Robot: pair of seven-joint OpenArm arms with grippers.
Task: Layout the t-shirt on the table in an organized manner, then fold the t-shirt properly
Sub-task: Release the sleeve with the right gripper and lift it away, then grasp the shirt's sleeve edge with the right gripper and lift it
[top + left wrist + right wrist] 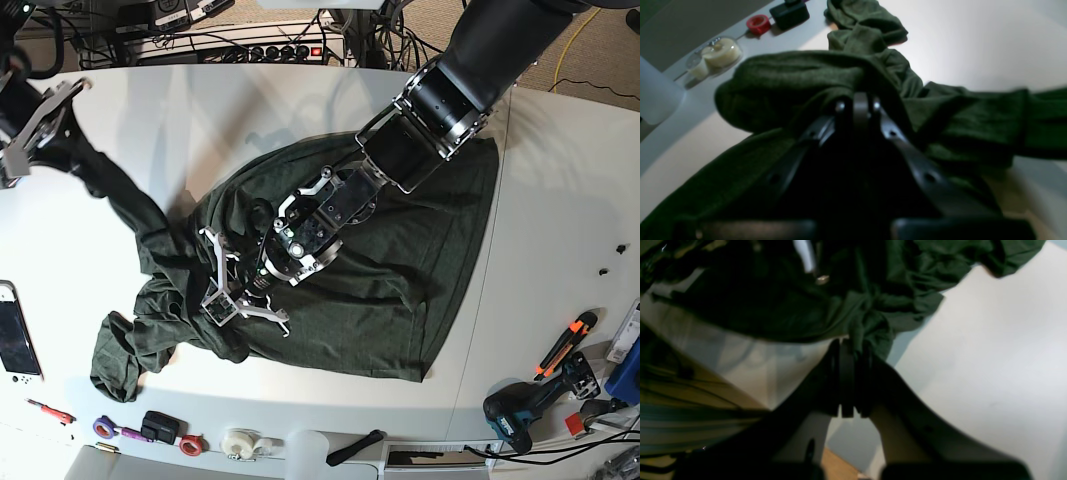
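On the table, the t-shirt lay crumpled, one sleeve stretched toward the far left corner. The left gripper was pinched shut on a fold near the middle. The right gripper was also closed on cloth, apparently that sleeve's end, though its wrist view was blurred. Only the left wrist view showed the tape rolls up close.

Wide open white smooth table on the far right, free passage there. The wrinkled dark green t-shirt blocks the centre. Along the near edge, a red tape ring and black-and-teal drill crowd things.
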